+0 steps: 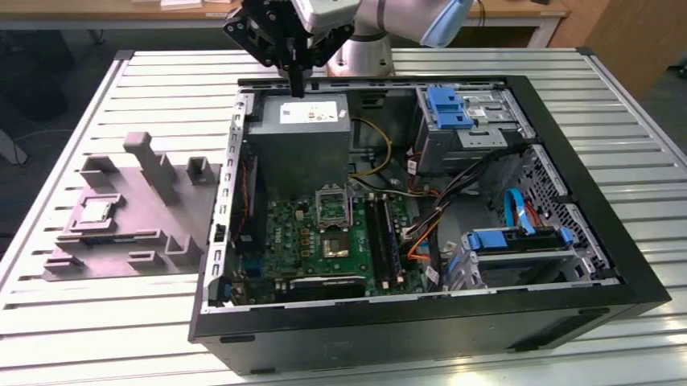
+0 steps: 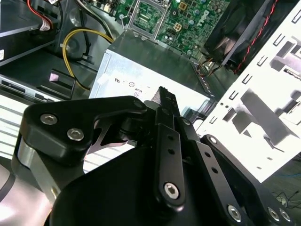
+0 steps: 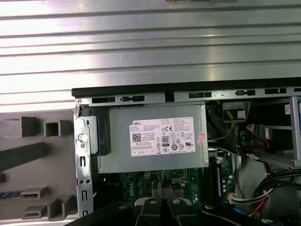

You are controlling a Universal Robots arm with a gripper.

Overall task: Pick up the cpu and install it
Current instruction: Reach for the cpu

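Exterior view: gripper [image 1: 295,80] hangs above the grey sheet-metal power supply [image 1: 306,133] at the back of the open black case [image 1: 429,322]. Its fingers are clenched to one thin point, with nothing between them that I can see. The cpu [image 1: 95,211], a silvery square, lies in a recess of the matte grey fixture [image 1: 140,233] on the ribbed table [image 1: 64,322], well apart.

Second wrist view: the gripper's bolted black bars are pressed together; green motherboard [image 2: 188,19] partly cut off.

First wrist view: white printed label [image 3: 162,136] on the supply.
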